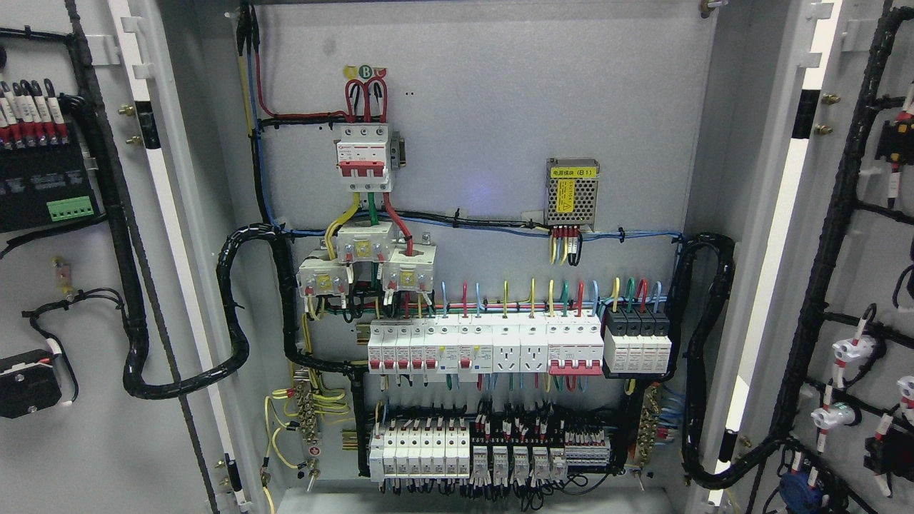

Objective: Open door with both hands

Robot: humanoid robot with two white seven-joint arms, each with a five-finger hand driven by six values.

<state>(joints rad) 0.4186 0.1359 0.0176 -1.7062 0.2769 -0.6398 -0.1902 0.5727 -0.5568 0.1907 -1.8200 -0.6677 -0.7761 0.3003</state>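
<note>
Both doors of an electrical cabinet stand fully open. The left door (pixel 78 285) is swung out toward nine o'clock, its inner face showing a black terminal block with a green connector and a thick black cable loom. The right door (pixel 857 285) is swung out toward three o'clock, its inner face carrying black wiring and white-capped fittings.

Between them, at the centre, the grey back panel (pixel 485 107) of the cabinet is exposed. Toward eleven o'clock sits a red-and-white main breaker (pixel 364 157) fed by red wires. Toward one o'clock is a small metal power supply (pixel 571 193) with a yellow label. Below centre runs a row of breakers (pixel 485 346), and toward six o'clock a second row of terminal blocks (pixel 493 453).

No robot hand appears anywhere in the view, so neither hand's state can be told.

Judging by the doors alone, the opening looks finished. Nothing further seems needed beyond keeping the arms clear of the door edges and wiring.
</note>
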